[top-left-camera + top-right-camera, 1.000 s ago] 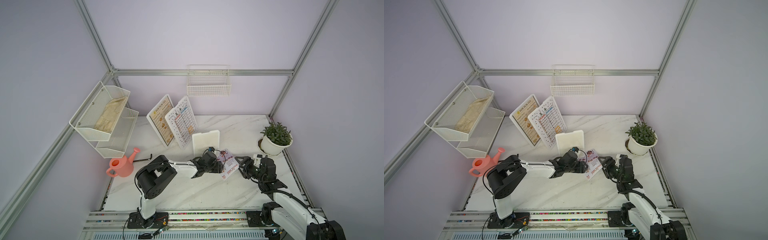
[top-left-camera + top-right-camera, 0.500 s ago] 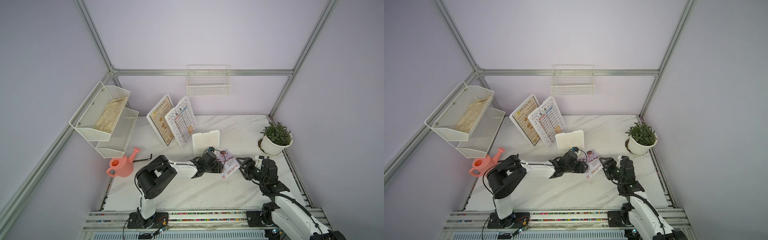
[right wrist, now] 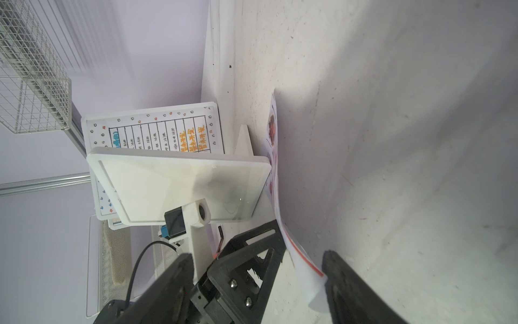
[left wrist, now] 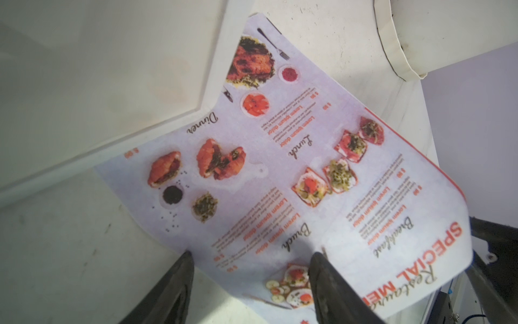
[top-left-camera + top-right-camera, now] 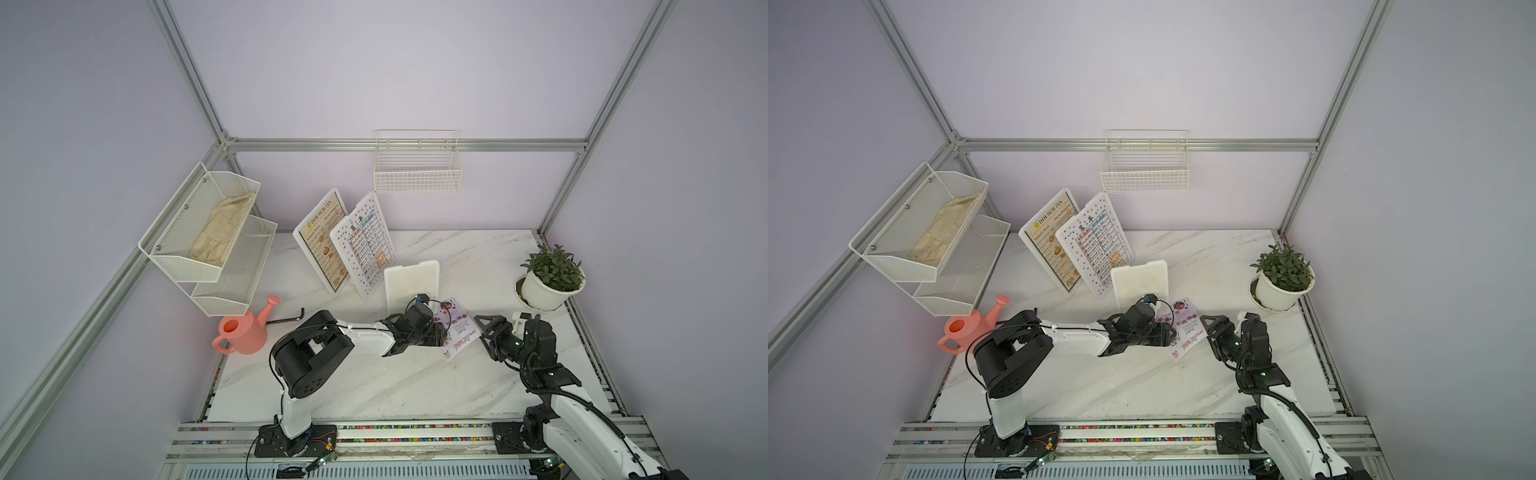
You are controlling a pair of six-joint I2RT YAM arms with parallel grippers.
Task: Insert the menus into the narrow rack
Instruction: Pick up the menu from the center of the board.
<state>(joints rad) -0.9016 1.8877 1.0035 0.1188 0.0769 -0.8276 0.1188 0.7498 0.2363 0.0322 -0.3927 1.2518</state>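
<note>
A mesh shelf (image 5: pixel 178 266) hung on the left wall with a cloth (image 5: pixel 222 232) in its upper tier. Below it a pink watering can (image 5: pixel 243 334) stood on the tabletop (image 5: pixel 395 382), a hex key (image 5: pixel 286 319) just beside its spout. Further back the DIM SUM INN menu (image 5: pixel 322 241) stood tilted, with the grid menu (image 5: pixel 363 245) overlapping its right edge. A white panel (image 5: pixel 411 284) stood just right of them, and a wire basket (image 5: pixel 417 174) hung on the back wall above.

In front of the panel, the left jaws reached low over the leaflet (image 5: pixel 457 324). In the left wrist view they stood released and spread, one fingertip (image 4: pixel 322 263) over the leaflet (image 4: pixel 280 168) and one at its edge; whether they pressed on it I could not tell. The leaflet lay on the tabletop, with one corner under the panel's foot and its title end curled upward.

The right jaws faced that raised end and were likewise released. In the right wrist view the leaflet's end (image 3: pixel 307 280) rose between them, against one fingertip (image 3: pixel 336 266), not clamped.

A potted plant (image 5: pixel 552 270) stood at the far right.
</note>
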